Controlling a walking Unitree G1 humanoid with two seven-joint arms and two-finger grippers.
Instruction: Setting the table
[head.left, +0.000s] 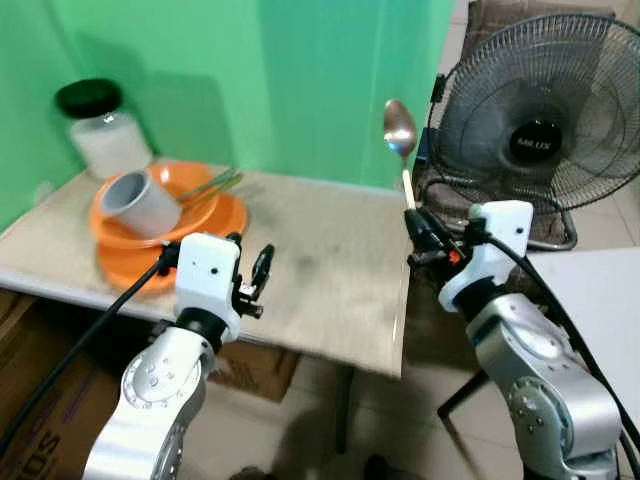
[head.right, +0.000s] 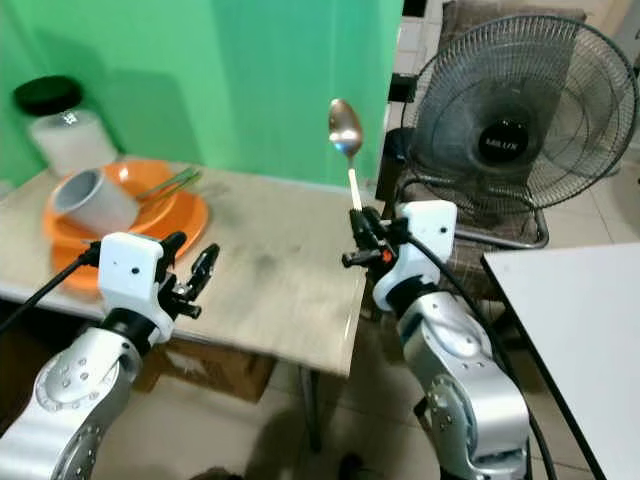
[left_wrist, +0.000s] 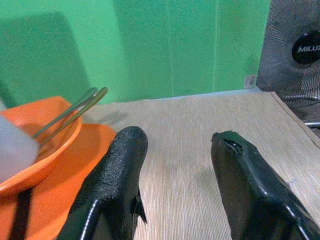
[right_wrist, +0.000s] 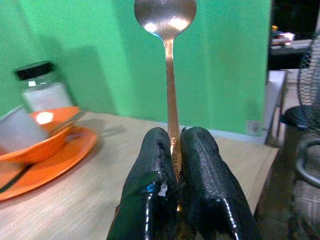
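My right gripper is shut on the handle of a metal spoon, which stands upright with its bowl on top, just past the table's right edge. In the right wrist view the spoon rises from between the pinched fingers. At the table's far left sits an orange plate with an orange bowl on it; a grey cup and metal cutlery lie in the bowl. My left gripper is open, low over the table's near side, right of the plate.
A wooden table stands against a green wall. A glass jar with a black lid is behind the plate. A standing fan is at the right, and a white surface lies beside it. Cardboard boxes sit under the table.
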